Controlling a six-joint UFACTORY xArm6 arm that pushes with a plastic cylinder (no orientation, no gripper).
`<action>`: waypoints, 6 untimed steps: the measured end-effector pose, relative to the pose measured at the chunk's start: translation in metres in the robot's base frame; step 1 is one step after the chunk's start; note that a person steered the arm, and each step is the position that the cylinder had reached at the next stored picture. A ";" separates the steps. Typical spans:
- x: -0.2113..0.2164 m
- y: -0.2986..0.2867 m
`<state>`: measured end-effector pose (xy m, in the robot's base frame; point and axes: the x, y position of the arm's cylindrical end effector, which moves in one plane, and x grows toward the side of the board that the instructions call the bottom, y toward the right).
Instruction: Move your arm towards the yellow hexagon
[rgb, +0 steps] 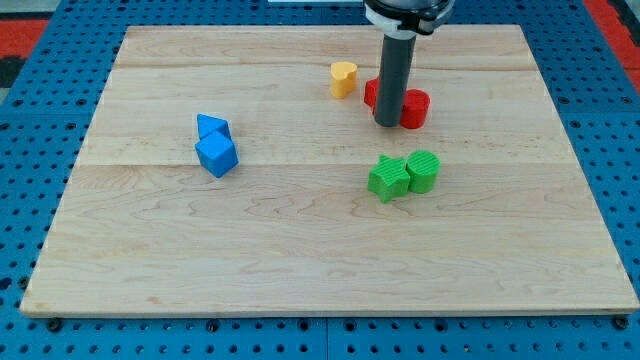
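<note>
The only yellow block I can see sits near the view's top, just right of centre; it looks heart-shaped, and I see no clear hexagon. My rod comes down from the top edge, and my tip rests on the board right of and below the yellow block. The tip stands in front of two red blocks. One red block shows at the rod's right. The other is partly hidden behind the rod at its left, so its shape is unclear.
A green star and a green rounded block touch each other just below my tip. Two blue blocks sit together at the view's left. The wooden board lies on a blue pegboard.
</note>
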<state>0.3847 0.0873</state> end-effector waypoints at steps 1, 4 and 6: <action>-0.011 0.026; -0.117 -0.093; -0.153 -0.077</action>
<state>0.2321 0.0105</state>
